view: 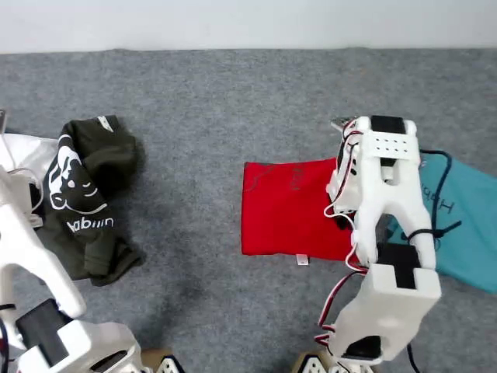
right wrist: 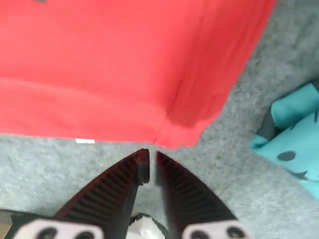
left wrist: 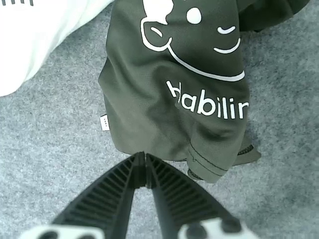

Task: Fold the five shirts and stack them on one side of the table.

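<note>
A red shirt (view: 287,208) lies folded into a rectangle at the table's middle. In the right wrist view my right gripper (right wrist: 148,158) is slightly open, its tips just off the red shirt's (right wrist: 124,64) hem near a corner, with nothing held. A teal shirt (view: 458,225) lies crumpled to the right, partly under the right arm. On the left lies a dark green shirt (view: 89,194) with a white cartoon print, bunched up. My left gripper (left wrist: 144,162) is shut and empty, its tips right at the dark shirt's (left wrist: 174,89) lower edge. A white shirt (view: 23,151) lies at the far left.
The grey carpet-like tabletop (view: 194,116) is bare along the back and between the dark and red shirts. The white shirt (left wrist: 40,35) touches the dark one. The teal shirt (right wrist: 294,129) lies close beside the red shirt's corner.
</note>
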Tool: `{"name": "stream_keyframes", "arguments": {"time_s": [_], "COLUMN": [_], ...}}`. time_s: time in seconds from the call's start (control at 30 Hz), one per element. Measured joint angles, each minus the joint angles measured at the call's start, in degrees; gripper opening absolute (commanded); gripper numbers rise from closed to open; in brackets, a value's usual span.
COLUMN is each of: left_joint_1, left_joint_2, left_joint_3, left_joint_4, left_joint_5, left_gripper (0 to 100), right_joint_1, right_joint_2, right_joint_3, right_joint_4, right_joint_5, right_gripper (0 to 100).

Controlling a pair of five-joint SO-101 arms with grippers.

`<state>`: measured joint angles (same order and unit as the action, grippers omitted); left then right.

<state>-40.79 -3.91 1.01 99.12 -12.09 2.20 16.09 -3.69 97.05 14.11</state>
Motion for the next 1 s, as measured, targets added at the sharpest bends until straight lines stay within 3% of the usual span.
{"name": "stream_keyframes", "arguments": {"time_s": [0.1,0.23,0.53,0.6,0.77,1.0], "left_joint_1": [0.00,0.00,0.00,0.00,0.00,0.00], "left_joint_2": [0.00,0.00,0.00,0.00,0.00,0.00], "left_joint_3": [0.00,0.00,0.00,0.00,0.00,0.00], "left_joint_4": [0.00,0.00,0.00,0.00,0.00,0.00], "left_joint_5": [0.00,0.00,0.00,0.00,0.00,0.00], "left_gripper": [0,0,0,0,0,0], "right_joint_1": [-0.18,-0.70,-4.40,-5.19,-5.36,-5.19], "right_joint_2": [0.00,2.55,11.96,13.71,16.88,20.22], "right_joint_3": [-0.18,-0.18,-0.18,-0.53,-4.22,-10.90], "right_joint_4": [-2.02,-6.51,-14.95,-15.12,-12.48,-5.45], "right_joint_5": [-6.51,-13.63,-18.29,-18.29,-18.46,-16.70], "right_gripper": [28.9,29.2,29.0,25.0,0.1,0.9]}}
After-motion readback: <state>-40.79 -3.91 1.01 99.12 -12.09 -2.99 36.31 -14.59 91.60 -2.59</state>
